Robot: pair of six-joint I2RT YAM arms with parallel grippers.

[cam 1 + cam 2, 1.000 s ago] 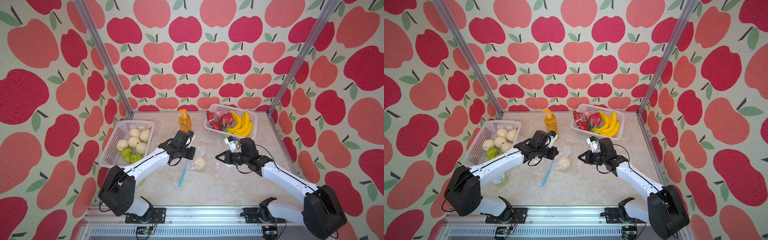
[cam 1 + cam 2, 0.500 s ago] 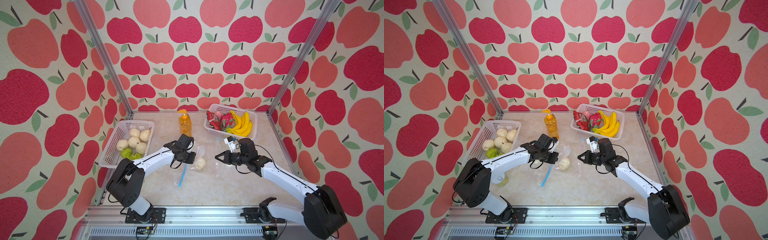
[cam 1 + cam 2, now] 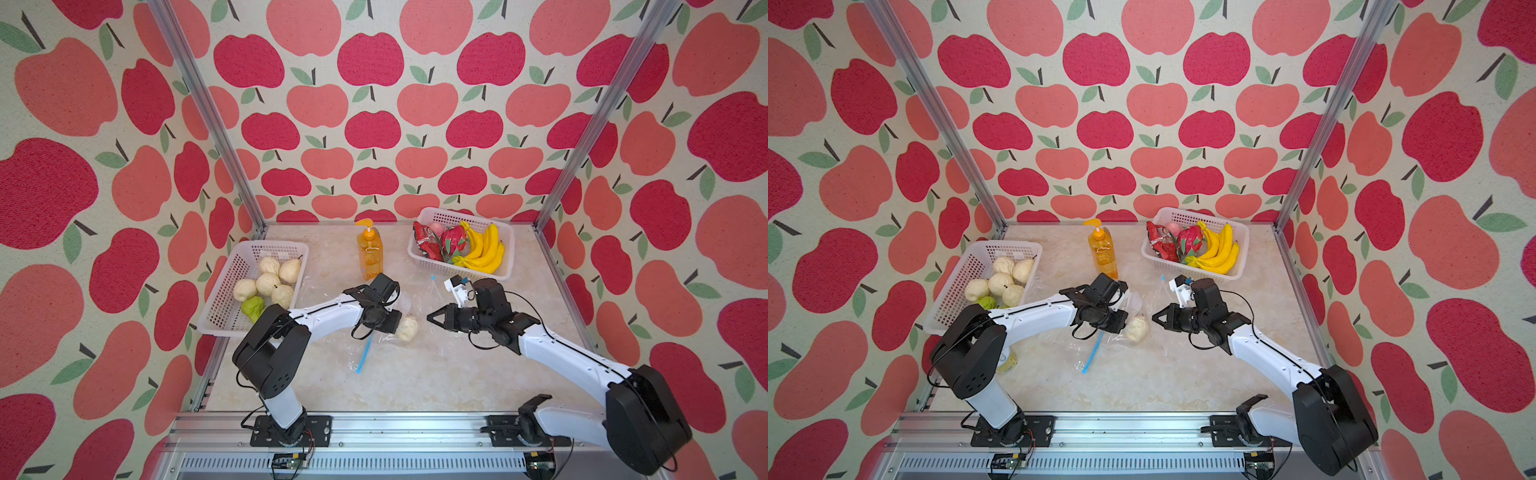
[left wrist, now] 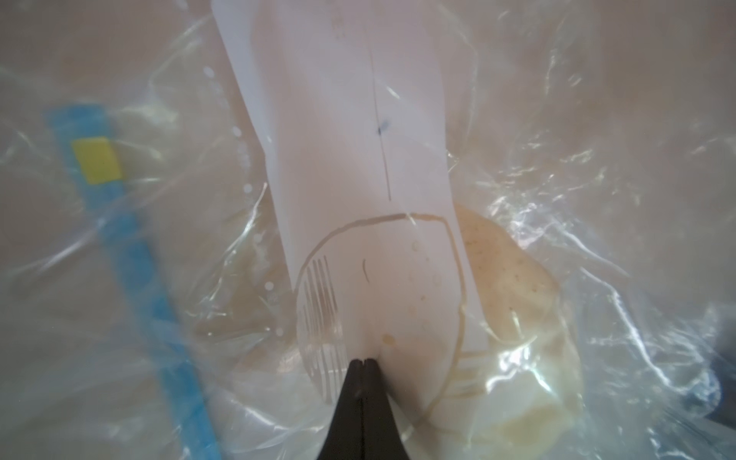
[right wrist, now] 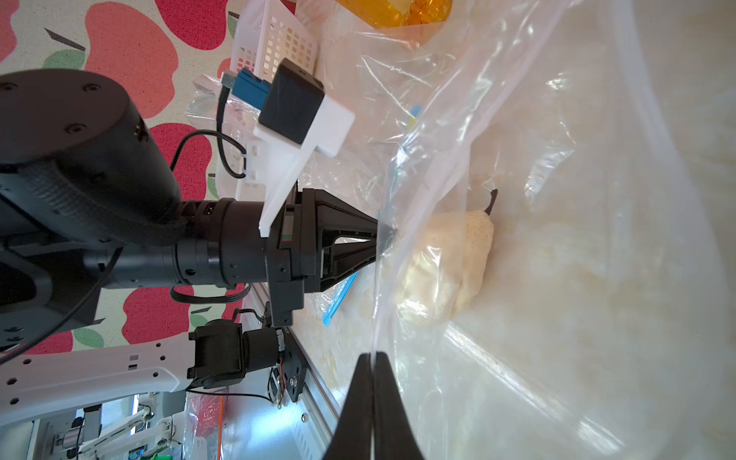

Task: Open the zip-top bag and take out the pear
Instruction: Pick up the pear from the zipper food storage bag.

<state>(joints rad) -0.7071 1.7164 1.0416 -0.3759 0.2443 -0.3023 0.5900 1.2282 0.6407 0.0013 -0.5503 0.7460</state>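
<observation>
The clear zip-top bag (image 3: 384, 340) lies mid-table with its blue zip strip (image 3: 365, 351) toward the front. The pale pear (image 3: 407, 328) sits inside it, stem end up in the right wrist view (image 5: 450, 263). My left gripper (image 3: 400, 322) is low beside the pear, shut on the bag's film at its white label panel (image 4: 358, 159); its jaws meet over the panel's printed circle. My right gripper (image 3: 430, 320) faces it from the other side of the pear, shut on a raised fold of the same film (image 5: 372, 354). The pear (image 3: 1137, 328) lies between the two grippers.
A white basket (image 3: 232, 266) of pale pears stands at the left, with loose clear plastic (image 3: 309, 286) beside it. An orange pump bottle (image 3: 370, 253) stands behind the bag. At the back right a white basket (image 3: 432, 216) holds bananas and red fruit.
My left gripper has come down beside the pear and shut on the bag's film. The right gripper has held its grip in place.
</observation>
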